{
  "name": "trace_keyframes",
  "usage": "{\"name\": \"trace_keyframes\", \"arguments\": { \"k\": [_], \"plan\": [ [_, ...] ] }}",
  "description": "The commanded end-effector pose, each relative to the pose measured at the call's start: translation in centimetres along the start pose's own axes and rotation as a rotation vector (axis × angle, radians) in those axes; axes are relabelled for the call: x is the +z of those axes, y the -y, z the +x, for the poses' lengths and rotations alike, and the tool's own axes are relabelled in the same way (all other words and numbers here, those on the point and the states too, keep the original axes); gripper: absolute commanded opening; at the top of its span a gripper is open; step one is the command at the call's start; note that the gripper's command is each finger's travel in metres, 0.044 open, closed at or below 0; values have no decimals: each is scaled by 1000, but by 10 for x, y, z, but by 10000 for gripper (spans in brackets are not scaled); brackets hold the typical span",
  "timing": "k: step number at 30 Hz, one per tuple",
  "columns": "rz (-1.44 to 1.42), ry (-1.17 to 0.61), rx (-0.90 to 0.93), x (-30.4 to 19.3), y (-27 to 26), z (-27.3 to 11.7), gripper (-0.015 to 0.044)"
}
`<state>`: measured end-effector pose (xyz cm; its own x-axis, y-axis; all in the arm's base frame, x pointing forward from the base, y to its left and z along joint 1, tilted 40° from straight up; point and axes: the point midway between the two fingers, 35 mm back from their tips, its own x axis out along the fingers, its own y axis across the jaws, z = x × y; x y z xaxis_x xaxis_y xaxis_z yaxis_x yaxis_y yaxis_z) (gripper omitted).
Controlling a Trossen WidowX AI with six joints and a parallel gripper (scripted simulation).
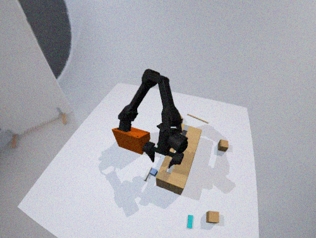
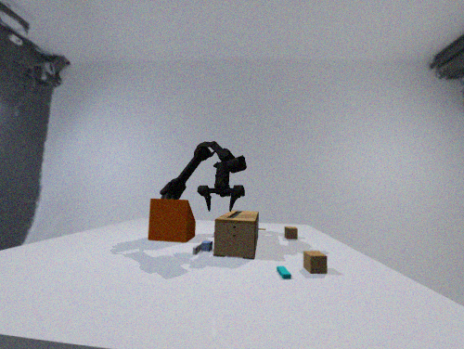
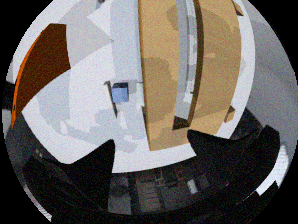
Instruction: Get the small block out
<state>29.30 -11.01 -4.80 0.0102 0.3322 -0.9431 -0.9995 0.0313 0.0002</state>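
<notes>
The small blue block (image 1: 153, 171) (image 2: 207, 246) (image 3: 120, 93) lies on the table, outside the wooden box (image 1: 189, 152) (image 2: 237, 239) (image 3: 160, 90), close beside its long side that faces the orange body. A slot runs along the box's top. My gripper (image 1: 161, 164) (image 2: 220, 210) (image 3: 152, 139) is open and empty, pointing down. It hangs above the height of the box top, with its fingers spread across the box's near long edge in the wrist view. The block is below the fingers, not between them. The shelf inside is mostly hidden.
A thin dark strip (image 1: 147, 175) (image 2: 197, 250) (image 3: 111, 100) lies right beside the block. A large orange body (image 1: 133, 140) (image 2: 171, 220) (image 3: 47, 60) stands by the arm's base. Two wooden cubes (image 1: 223, 145) (image 1: 212, 217), a teal piece (image 1: 189, 221) and a thin stick (image 1: 197, 118) lie beyond the box.
</notes>
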Motion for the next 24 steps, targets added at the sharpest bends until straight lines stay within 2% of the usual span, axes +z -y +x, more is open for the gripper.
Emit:
{"name": "trace_keyframes", "arguments": {
  "k": [1,8,10,13,24],
  "plan": [
    [0,3,7,1,-1,2,400],
    [0,3,7,1,-1,2,400],
    [70,8,3,1,-2,2,348],
    [371,34,-7,-2,-6,2,285],
    [1539,167,24,-9,-18,2,285]
  ]
}}
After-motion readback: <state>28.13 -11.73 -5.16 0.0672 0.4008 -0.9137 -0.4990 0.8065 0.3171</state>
